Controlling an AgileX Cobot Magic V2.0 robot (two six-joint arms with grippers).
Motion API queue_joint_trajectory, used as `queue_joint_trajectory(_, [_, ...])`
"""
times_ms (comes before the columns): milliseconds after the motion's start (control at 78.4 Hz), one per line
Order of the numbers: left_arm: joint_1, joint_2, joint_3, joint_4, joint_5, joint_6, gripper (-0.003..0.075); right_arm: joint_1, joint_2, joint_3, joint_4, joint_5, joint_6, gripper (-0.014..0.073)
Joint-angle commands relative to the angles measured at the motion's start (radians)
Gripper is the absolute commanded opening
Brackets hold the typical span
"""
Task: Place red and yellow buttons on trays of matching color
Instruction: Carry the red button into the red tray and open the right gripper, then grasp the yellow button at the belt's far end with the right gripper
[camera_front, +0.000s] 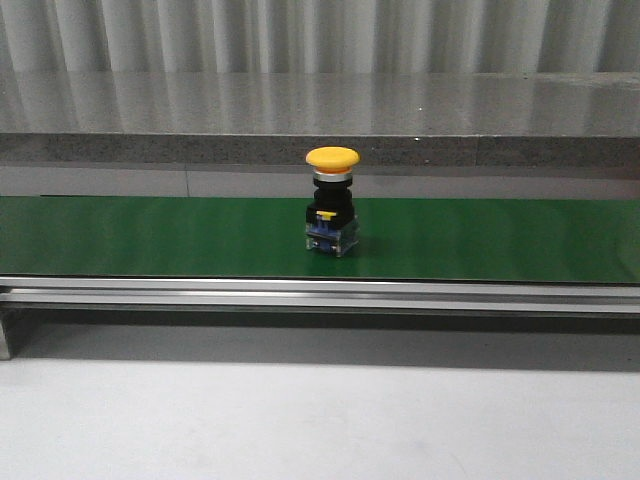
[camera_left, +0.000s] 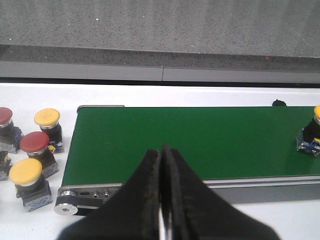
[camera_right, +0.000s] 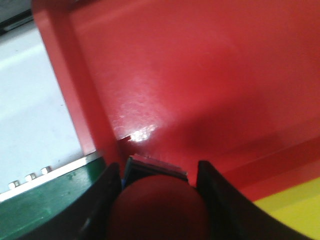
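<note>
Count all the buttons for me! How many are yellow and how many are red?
Yellow buttons: 3, one on the green belt and two beside its end.
Red buttons: 3, two beside the belt's end and one in the right gripper over the red tray.
Total: 6

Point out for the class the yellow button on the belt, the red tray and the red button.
yellow button (camera_front: 332, 157), front view, on its cap.
red tray (camera_right: 200, 85), right wrist view, on its floor.
red button (camera_right: 157, 207), right wrist view, on its cap.
</note>
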Motion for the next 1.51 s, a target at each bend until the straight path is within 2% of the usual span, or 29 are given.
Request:
queue_joint_trajectory(0, [-0.009,0.008,-0.027,-0.011,-0.068,0.000,-0.0020,-0.011,-0.020,-0.038,0.005,-0.058,-0.008,0.0185])
queue_joint_trajectory(204, [-0.009,0.008,-0.027,-0.011,-0.068,0.000,-0.0020,-0.010,0.065,-0.038,0.017,-0.131,-0.007,0.0185])
queue_joint_trajectory(370, [-0.009,0.008,-0.027,-0.011,-0.068,0.000,-0.0020,-0.010,0.110,-0.038,0.024,-0.125,-0.007,0.0198])
queue_joint_trajectory(408, [-0.009,0.008,-0.027,-0.011,-0.068,0.000,-0.0020,-0.010,0.119,-0.038,0.031,-0.124,-0.007,0.0241])
queue_joint_trajectory(434, [-0.009,0.008,-0.027,-0.011,-0.068,0.000,-0.0020,-0.010,0.118,-0.038,0.039,-0.127,-0.007,0.0326])
queue_joint_trajectory(625, [-0.009,0.008,-0.027,-0.011,-0.068,0.000,-0.0020,-0.010,0.095,-0.038,0.042,-0.128,-0.008,0.0561])
queue_joint_trajectory(829, [-0.009,0.008,-0.027,-0.011,-0.068,0.000,-0.0020,-0.008,-0.034,0.004,0.049,-0.156,-0.009,0.0561])
queue_joint_trajectory(995, [-0.009,0.008,-0.027,-0.011,-0.068,0.000,-0.0020,0.041,-0.249,0.174,0.049,-0.229,-0.009,0.0561])
queue_joint_trajectory(1173, [-0.009,0.008,-0.027,-0.011,-0.068,0.000,-0.0020,0.100,-0.410,0.321,0.053,-0.236,-0.009,0.0561])
queue_joint_trajectory(1492, [-0.009,0.008,-0.027,-0.011,-0.068,0.000,-0.0020,0.221,-0.545,0.413,0.053,-0.114,-0.012,0.0561])
